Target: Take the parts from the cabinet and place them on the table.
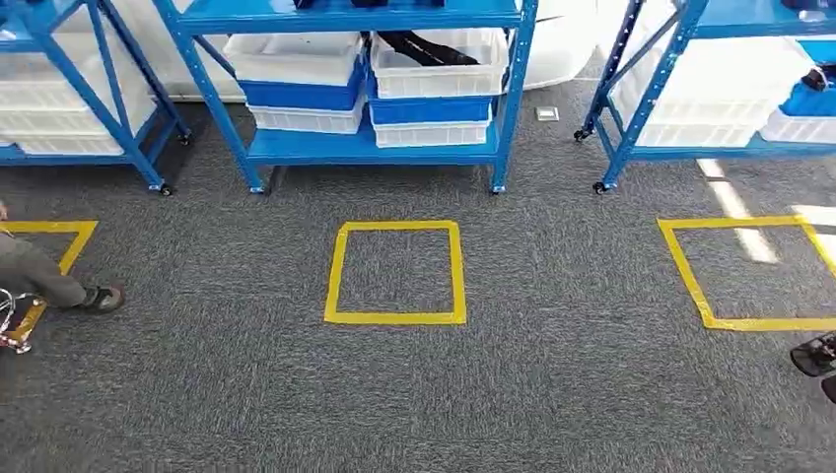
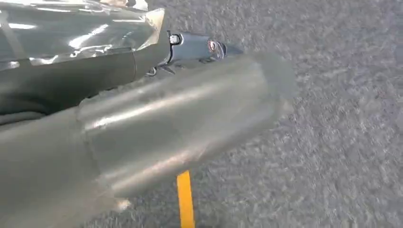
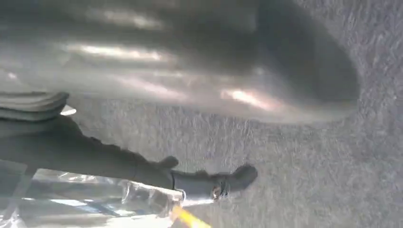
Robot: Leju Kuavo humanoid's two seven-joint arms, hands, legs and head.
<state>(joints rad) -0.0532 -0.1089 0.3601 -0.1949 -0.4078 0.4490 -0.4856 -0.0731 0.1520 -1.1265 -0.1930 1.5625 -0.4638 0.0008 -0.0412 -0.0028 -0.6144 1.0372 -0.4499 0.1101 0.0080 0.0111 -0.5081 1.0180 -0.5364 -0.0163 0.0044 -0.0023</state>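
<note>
A blue cabinet rack (image 1: 508, 94) stands ahead across the grey carpet, with white and blue bins on its low shelf. A dark part (image 1: 424, 47) lies in the upper right white bin (image 1: 439, 69). My left hand (image 2: 190, 90) hangs over the carpet, its thick grey thumb apart from a dark outstretched finger (image 2: 197, 47), with bare carpet beyond them. My right hand (image 3: 204, 137) hangs the same way, thumb and dark finger (image 3: 209, 183) spread with carpet between them. Shiny clear plastic (image 2: 81, 31) lies along the finger side of each hand.
More blue racks with bins stand at the left (image 1: 69, 99) and right (image 1: 690, 99). Yellow tape squares mark the carpet at centre (image 1: 396, 317) and right (image 1: 690, 276). A person's leg and shoe (image 1: 59, 286) are at the left edge, and a dark shoe (image 1: 816, 357) at the right.
</note>
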